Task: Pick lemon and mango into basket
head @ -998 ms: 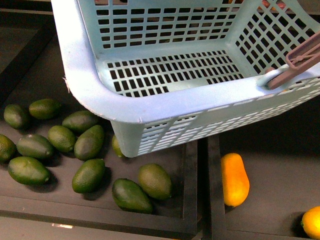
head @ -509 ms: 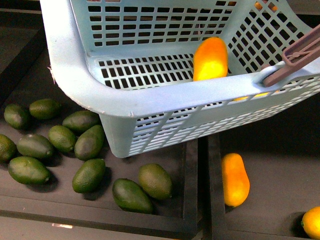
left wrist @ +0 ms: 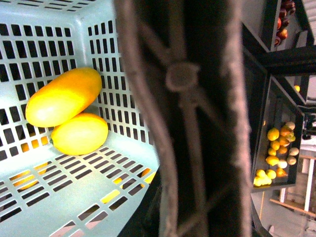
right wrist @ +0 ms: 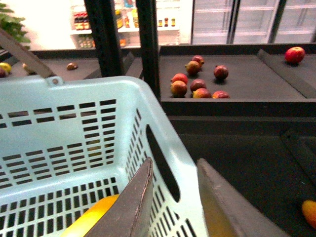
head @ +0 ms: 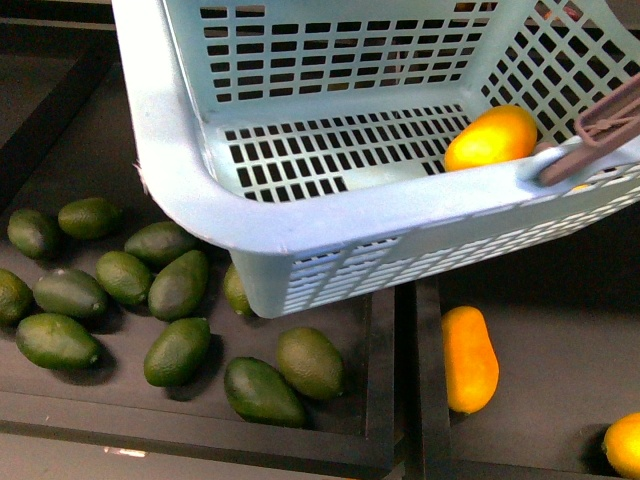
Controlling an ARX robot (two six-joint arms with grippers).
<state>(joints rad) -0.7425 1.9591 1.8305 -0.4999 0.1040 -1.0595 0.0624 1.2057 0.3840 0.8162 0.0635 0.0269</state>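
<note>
On the dark shelf at 5 o'clock in the front view lies a mango (head: 469,358), not yet picked. Above it, the basket (head: 330,215) hangs tilted, so the fruit inside, a mango (left wrist: 63,97) touching a lemon (left wrist: 80,133), rests in the low corner. The right gripper (right wrist: 173,197) hangs over the rim, part open and empty. The handle (left wrist: 187,118) blocks the left gripper; I cannot tell its state.

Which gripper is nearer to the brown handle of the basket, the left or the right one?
Left. The handle fills the left wrist view, very close to that wrist. The right gripper hangs over a basket wall, the handle across from it.
</note>
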